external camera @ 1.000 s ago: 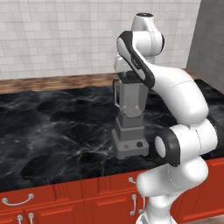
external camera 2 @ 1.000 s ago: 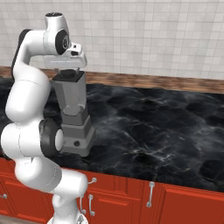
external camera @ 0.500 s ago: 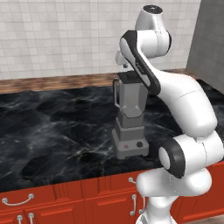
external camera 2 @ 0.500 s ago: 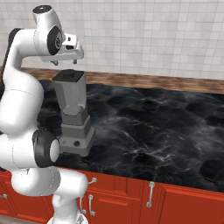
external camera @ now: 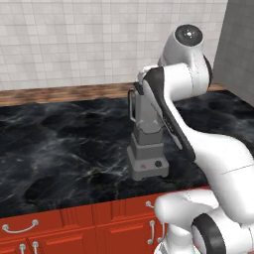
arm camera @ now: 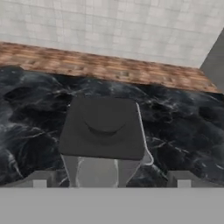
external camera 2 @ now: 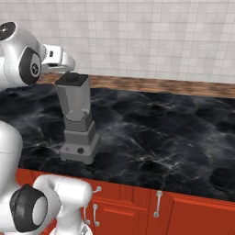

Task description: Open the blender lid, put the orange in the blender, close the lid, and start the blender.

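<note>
The grey blender (external camera: 147, 144) stands on the black marble counter, its square base (external camera 2: 80, 146) showing a black knob and a red mark. The dark blender lid (external camera 2: 72, 79) sits flat on the jar's top. In the hand view the blender lid (arm camera: 103, 127) lies just ahead and below, between my two fingertips. My gripper (arm camera: 110, 180) is open, wide apart and holding nothing. My hand (external camera 2: 57, 57) hovers a little above and to the left of the lid. In the left base view my arm covers the jar's top. The orange is out of view.
The black marble counter (external camera 2: 160, 128) stretches to the right of the blender. A wooden strip (external camera 2: 151, 85) and a tiled wall run along its back. Red cabinet doors with handles (external camera 2: 157, 204) sit below the front edge. A grey panel (external camera: 240, 44) rises at the right.
My hand has lifted off the jar's top and drawn back a little to the side. The lid has stayed on the jar and the blender has not moved.
</note>
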Robot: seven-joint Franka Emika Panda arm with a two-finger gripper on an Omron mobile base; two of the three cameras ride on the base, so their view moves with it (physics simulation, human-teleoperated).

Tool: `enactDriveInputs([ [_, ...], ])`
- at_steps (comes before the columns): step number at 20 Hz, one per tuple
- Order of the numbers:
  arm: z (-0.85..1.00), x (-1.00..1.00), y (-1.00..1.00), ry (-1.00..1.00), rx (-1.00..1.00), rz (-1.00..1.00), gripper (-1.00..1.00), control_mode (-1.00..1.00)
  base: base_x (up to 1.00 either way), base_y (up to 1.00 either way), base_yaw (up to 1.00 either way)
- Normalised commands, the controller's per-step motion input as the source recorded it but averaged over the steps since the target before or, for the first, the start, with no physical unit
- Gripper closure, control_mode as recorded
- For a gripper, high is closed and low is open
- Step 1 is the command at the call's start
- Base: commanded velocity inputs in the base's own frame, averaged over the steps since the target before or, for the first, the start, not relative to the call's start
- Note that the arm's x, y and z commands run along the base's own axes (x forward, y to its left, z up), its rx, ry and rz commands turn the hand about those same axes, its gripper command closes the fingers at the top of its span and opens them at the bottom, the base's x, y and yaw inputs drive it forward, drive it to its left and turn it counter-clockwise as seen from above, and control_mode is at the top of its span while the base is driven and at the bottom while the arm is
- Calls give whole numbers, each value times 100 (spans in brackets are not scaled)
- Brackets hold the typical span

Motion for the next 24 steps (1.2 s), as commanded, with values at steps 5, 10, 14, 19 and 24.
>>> enactDriveInputs([
  [5, -99, -100, 23, 0, -15, -26, -100, -100, 0, 0, 0],
  [10, -100, -87, 39, 7, -24, -30, -100, -100, 0, 0, 0],
  [14, -96, -23, 54, 29, -28, -28, -100, -100, 0, 0, 0],
  [19, -51, 11, 15, 25, -16, -8, -100, -100, 0, 0, 0],
  [24, -23, 29, 1, 7, -5, 0, -100, -100, 0, 0, 0],
])
